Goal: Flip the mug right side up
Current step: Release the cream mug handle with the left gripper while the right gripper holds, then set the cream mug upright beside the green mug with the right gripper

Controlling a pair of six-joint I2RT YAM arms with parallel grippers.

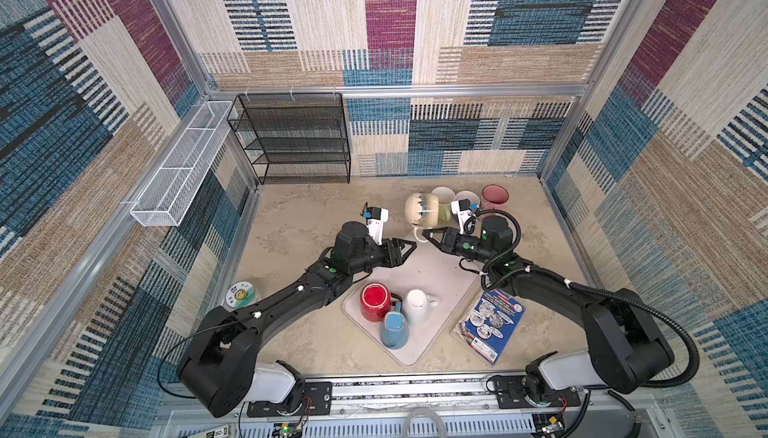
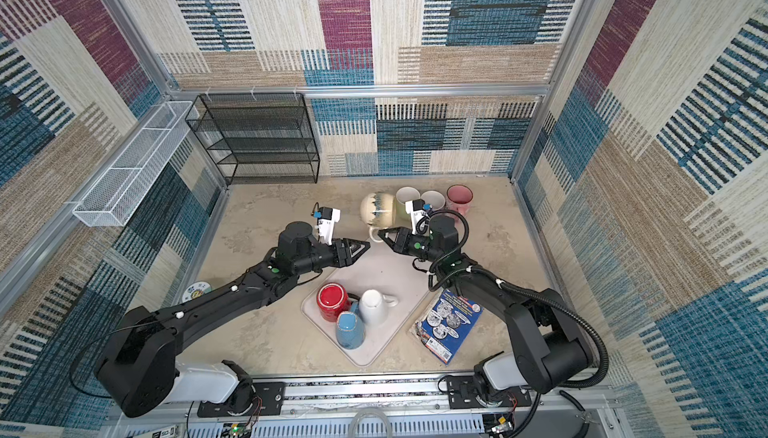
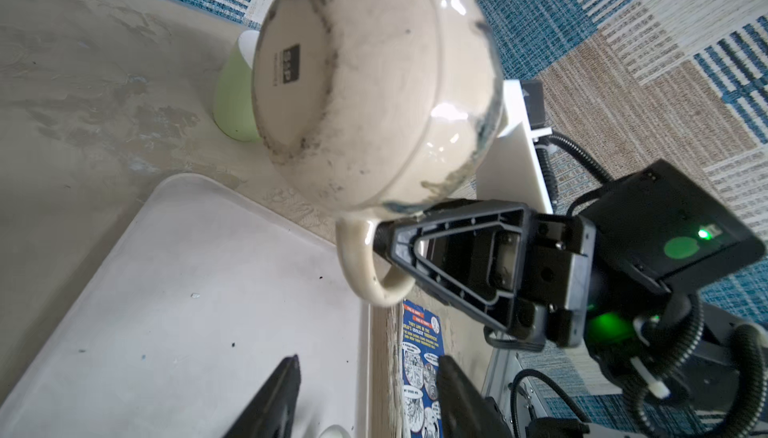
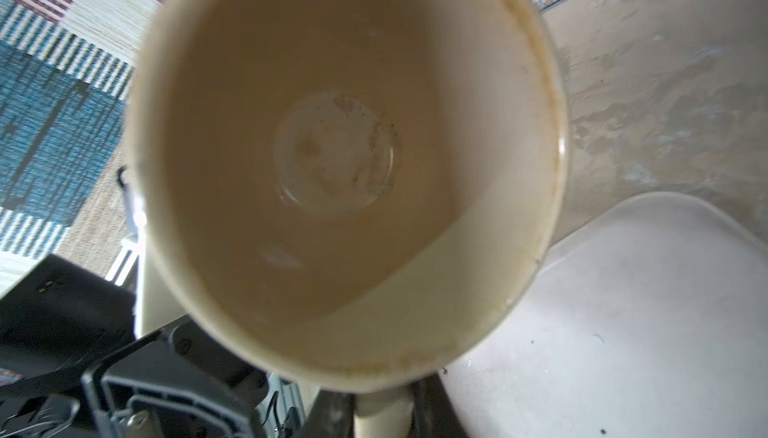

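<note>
A cream mug (image 1: 422, 209) (image 2: 377, 209) with dark blue drips hangs on its side above the far corner of the pale tray (image 1: 440, 274). Its base (image 3: 299, 83) faces the left wrist camera and its empty inside (image 4: 345, 157) faces the right wrist camera. My right gripper (image 1: 426, 233) (image 2: 382, 232) (image 4: 384, 411) is shut on the mug's handle (image 3: 361, 265), which points down. My left gripper (image 1: 413, 245) (image 2: 368, 245) (image 3: 370, 367) stands open just left of the mug, a short way from it, with nothing between its fingers.
Red (image 1: 375, 301), blue (image 1: 394, 328) and white (image 1: 417, 305) mugs stand upside down on the tray's near half. Three upright mugs (image 1: 494, 197) stand behind the held one. A blue booklet (image 1: 492, 324) lies right of the tray. A black mesh shelf (image 1: 297, 139) stands at the back left.
</note>
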